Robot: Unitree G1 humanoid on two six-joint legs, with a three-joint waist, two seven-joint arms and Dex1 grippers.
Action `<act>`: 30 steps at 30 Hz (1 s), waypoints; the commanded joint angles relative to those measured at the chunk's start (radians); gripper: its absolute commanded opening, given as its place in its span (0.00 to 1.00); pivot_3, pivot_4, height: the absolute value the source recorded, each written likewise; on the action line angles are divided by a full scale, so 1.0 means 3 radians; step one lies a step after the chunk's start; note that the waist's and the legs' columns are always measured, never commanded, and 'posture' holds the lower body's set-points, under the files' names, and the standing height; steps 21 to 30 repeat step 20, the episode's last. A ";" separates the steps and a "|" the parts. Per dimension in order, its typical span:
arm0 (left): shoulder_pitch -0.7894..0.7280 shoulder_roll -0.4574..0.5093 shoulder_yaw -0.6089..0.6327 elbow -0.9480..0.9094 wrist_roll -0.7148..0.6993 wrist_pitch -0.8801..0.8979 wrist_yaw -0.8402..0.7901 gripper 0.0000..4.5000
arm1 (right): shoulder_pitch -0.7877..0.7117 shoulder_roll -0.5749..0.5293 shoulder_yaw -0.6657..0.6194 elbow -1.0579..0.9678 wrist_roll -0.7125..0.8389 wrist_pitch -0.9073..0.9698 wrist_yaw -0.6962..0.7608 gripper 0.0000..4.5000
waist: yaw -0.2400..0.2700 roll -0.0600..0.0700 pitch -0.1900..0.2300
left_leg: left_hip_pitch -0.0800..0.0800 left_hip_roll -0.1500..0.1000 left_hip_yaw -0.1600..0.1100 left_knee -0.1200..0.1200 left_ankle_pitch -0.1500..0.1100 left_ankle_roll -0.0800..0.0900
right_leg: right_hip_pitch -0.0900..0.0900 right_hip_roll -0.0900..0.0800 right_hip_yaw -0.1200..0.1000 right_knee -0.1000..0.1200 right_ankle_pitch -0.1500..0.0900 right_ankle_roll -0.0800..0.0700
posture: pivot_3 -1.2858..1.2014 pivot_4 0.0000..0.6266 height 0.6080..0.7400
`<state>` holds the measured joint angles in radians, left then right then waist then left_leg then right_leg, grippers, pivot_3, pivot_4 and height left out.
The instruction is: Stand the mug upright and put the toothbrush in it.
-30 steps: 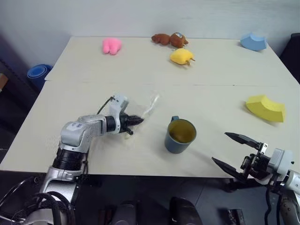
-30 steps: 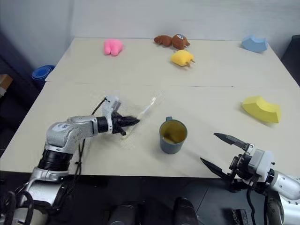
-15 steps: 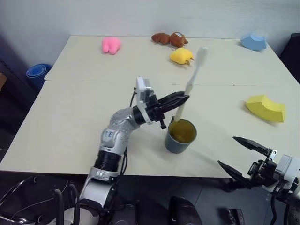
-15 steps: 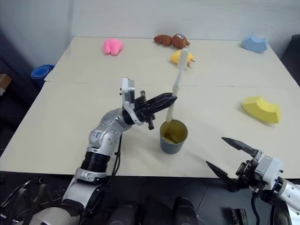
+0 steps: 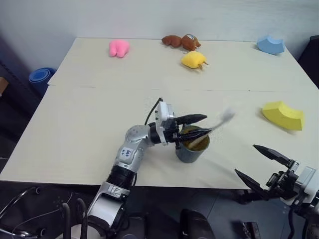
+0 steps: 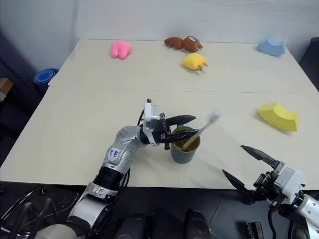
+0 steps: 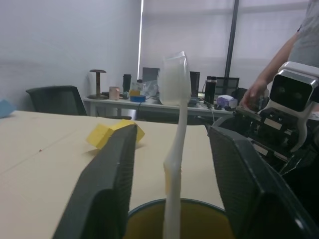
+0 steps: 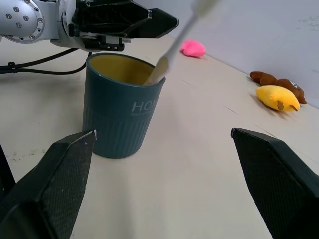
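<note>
The dark teal mug (image 5: 191, 148) stands upright near the table's front edge, its yellow inside showing. The white toothbrush (image 5: 215, 125) rests with its handle end in the mug and leans to the right, its head blurred. My left gripper (image 5: 204, 124) hovers level just over the mug's rim and is open. In the left wrist view the toothbrush (image 7: 175, 149) rises between the fingers (image 7: 107, 184) with a gap on each side. My right gripper (image 5: 264, 164) is open and empty, low off the table's front right edge, facing the mug (image 8: 122, 114).
A yellow curved foam block (image 5: 282, 114) lies at the right. A blue block (image 5: 269, 44), a yellow toy (image 5: 193, 59), a brown plush (image 5: 180, 42) and a pink toy (image 5: 118, 48) sit along the far side. A person (image 7: 299, 35) stands beyond the table.
My left gripper carried the toothbrush from the table on the left over to the mug, lowered it in and opened. The toothbrush has tipped from nearly upright to leaning right.
</note>
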<state>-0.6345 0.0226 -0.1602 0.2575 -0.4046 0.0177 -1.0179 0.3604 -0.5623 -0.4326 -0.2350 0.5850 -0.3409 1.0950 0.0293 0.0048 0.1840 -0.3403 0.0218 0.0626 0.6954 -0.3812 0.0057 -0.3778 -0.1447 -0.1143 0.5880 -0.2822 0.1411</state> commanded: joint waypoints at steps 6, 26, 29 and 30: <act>0.0298 0.0949 0.0397 -0.0782 0.0085 0.0261 0.0105 0.99 | -0.0168 -0.0204 0.0092 -0.0030 0.0081 0.0115 0.0183 1.00 | -0.0033 0.0005 -0.0001 | 0.0007 0.0010 0.0003 -0.0004 -0.0001 -0.0002 | -0.0001 0.0004 0.0000 0.0004 0.0000 -0.0001 | 0.52 0.24 1.00; 0.2579 0.2515 0.1758 -0.1430 0.0281 -0.0060 0.0021 0.99 | -0.1005 -0.0807 0.0177 0.1090 0.0102 0.0114 0.1301 1.00 | -0.0025 0.0014 0.0009 | 0.0014 0.0025 0.0001 -0.0006 -0.0021 -0.0001 | -0.0006 0.0005 -0.0007 0.0002 -0.0001 -0.0002 | 0.52 0.24 1.00; 0.2579 0.2515 0.1758 -0.1430 0.0281 -0.0060 0.0021 0.99 | -0.1005 -0.0807 0.0177 0.1090 0.0102 0.0114 0.1301 1.00 | -0.0025 0.0014 0.0009 | 0.0014 0.0025 0.0001 -0.0006 -0.0021 -0.0001 | -0.0006 0.0005 -0.0007 0.0002 -0.0001 -0.0002 | 0.52 0.24 1.00; 0.2579 0.2515 0.1758 -0.1430 0.0281 -0.0060 0.0021 0.99 | -0.1005 -0.0807 0.0177 0.1090 0.0102 0.0114 0.1301 1.00 | -0.0025 0.0014 0.0009 | 0.0014 0.0025 0.0001 -0.0006 -0.0021 -0.0001 | -0.0006 0.0005 -0.0007 0.0002 -0.0001 -0.0002 | 0.52 0.24 1.00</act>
